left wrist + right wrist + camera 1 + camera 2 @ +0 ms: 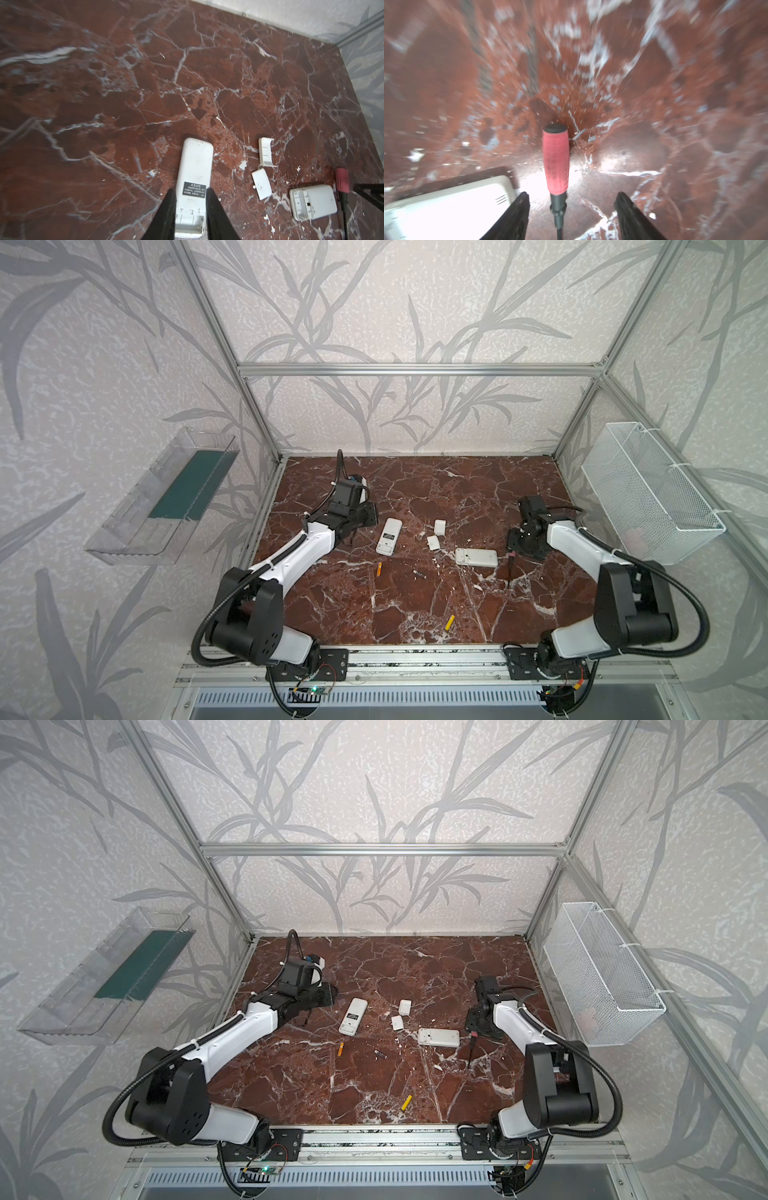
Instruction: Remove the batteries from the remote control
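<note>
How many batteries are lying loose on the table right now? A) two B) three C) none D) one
B: both top views show an orange battery and a dark battery just in front of the long remote, plus a yellow battery near the front edge of the table.

On the back of the white remote control [194, 162] you have a black label [194, 188], clearest in the left wrist view. Its white heading looks like the Chinese 设置说明. The finer lines of characters beneath it are too small for you to read. In a top view the label shows only as an unreadable dark patch.
</note>
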Motion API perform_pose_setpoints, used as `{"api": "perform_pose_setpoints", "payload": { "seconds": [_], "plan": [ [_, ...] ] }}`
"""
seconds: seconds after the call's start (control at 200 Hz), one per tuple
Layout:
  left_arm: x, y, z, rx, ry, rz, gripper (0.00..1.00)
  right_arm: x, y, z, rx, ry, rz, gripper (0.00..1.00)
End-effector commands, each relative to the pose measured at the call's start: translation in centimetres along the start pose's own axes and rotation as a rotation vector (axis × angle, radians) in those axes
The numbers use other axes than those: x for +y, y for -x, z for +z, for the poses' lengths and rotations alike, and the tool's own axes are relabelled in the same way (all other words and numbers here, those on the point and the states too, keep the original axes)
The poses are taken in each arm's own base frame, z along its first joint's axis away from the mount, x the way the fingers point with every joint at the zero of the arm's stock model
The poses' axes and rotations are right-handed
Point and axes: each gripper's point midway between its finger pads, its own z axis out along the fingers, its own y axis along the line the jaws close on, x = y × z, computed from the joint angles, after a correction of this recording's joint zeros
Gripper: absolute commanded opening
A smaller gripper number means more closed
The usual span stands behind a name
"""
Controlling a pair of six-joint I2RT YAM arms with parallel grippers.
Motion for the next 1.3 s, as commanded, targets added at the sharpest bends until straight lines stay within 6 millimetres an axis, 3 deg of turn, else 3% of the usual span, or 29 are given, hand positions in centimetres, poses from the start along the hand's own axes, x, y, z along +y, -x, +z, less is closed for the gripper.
{"api": "perform_pose_setpoints", "payload": {
  "seconds": [0.0,0.13,0.285,0.37,0.46,0.826,0.926,1.081,1.296],
  "plan": [
    [2.8,3.1,-3.1,-0.117,0.156,0.111,0.4,-0.4,2.3,-3.5,-0.166,0.013,-0.029,0.69],
    [4.6,5.3,-5.8,-0.254,0.276,0.21,0.63,-0.7,4.5,-7.1,-0.393,0.047,-0.024,0.83],
    [8.1,7.1,-9.9,-0.461,0.481,0.237,0.95,-0.6,5.5,-9.4,-0.693,0.102,-0.091,0.96],
    [10.2,7.3,-11.7,-0.557,0.543,0.2,1.0,-1.1,5.3,-9.7,-0.815,0.101,-0.095,0.99],
    [12.3,6.9,-12.6,-0.628,0.568,0.138,1.0,-1.4,4.9,-8.7,-0.864,0.087,-0.109,0.99],
    [16.6,1.1,-8.0,-0.513,0.641,0.172,0.99,-0.1,4.4,-4.2,-0.947,0.125,-0.193,0.99],
    [17.7,-0.3,-7.6,-0.525,0.672,0.147,0.99,0.2,5.2,-4.6,-0.996,0.135,-0.173,0.99],
    [19.2,-1.2,-6.8,-0.587,0.655,0.056,1.0,0.6,6.1,-4.5,-1.042,0.157,-0.162,0.99],
    [18.6,-0.5,-4.1,-0.612,0.553,0.088,0.99,1.3,6.4,-3.1,-1.111,0.175,-0.18,0.99]
  ]
}}
